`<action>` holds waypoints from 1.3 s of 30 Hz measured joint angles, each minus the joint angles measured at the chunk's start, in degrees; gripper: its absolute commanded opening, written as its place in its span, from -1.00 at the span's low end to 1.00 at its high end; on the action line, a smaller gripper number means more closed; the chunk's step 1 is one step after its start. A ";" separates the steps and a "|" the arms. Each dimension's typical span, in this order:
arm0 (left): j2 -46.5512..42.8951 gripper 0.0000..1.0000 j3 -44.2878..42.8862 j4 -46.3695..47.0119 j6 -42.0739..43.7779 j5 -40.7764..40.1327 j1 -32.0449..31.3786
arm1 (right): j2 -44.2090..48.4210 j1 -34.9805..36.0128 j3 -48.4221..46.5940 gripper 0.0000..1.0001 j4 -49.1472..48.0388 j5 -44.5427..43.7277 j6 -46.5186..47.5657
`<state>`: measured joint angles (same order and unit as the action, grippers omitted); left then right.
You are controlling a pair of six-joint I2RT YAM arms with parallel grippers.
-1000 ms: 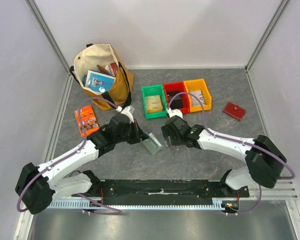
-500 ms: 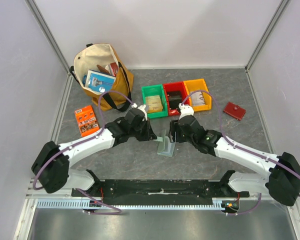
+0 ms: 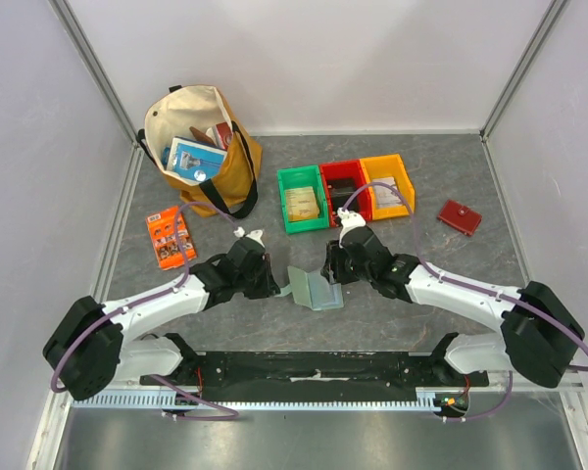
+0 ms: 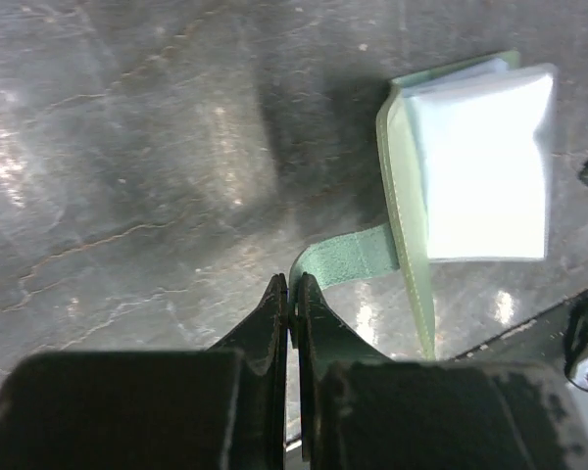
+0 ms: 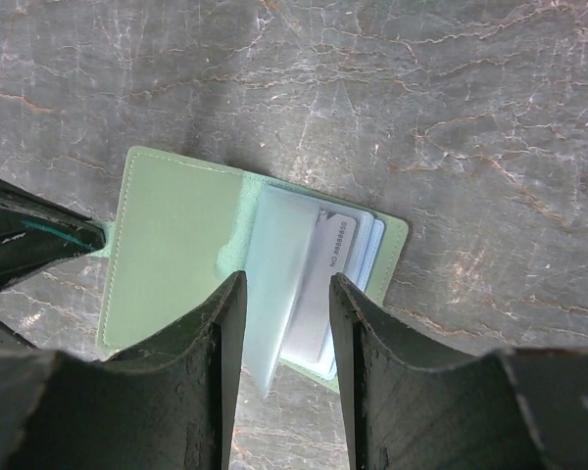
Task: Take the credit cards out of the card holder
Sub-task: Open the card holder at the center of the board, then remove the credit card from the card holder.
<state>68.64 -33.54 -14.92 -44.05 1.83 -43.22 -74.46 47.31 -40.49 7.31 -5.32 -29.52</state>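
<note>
In the overhead view your card holder (image 3: 314, 290) lies open on the worktop (image 3: 304, 331) at the centre of the frame, between the two claws. The left claw (image 4: 290, 286) is closed, pinching the holder's strap (image 4: 345, 262) at the lower middle of its wrist view; I take that as your anchor.

The right claw (image 5: 284, 294) is part open and hangs at a slant over the holder, its fingers (image 5: 220, 333) either side of the clear sleeves (image 5: 274, 259) that stand up from the spine. The cards (image 5: 341, 257) sit in the holder's right-hand half, just right of the gap. Their long axis runs up and down the wrist frame, a little tilted, roughly in line with the fingers.

So the right arm is the one to pull. I judge it needs a small shift toward frame right to bracket a card edge rather than a sleeve. There is room to move above and to the right of the holder. The coloured bins (image 3: 318, 196) sit well apart, toward the top of the overhead view.
</note>
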 measured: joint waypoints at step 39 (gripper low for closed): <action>-13.09 0.19 2.43 -5.53 -1.33 -6.27 1.75 | -22.58 -1.29 0.63 0.41 -24.81 32.46 -9.66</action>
<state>55.55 -31.11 -20.45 -45.39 -4.45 -41.47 -97.03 46.02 -39.86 -17.50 27.14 -39.18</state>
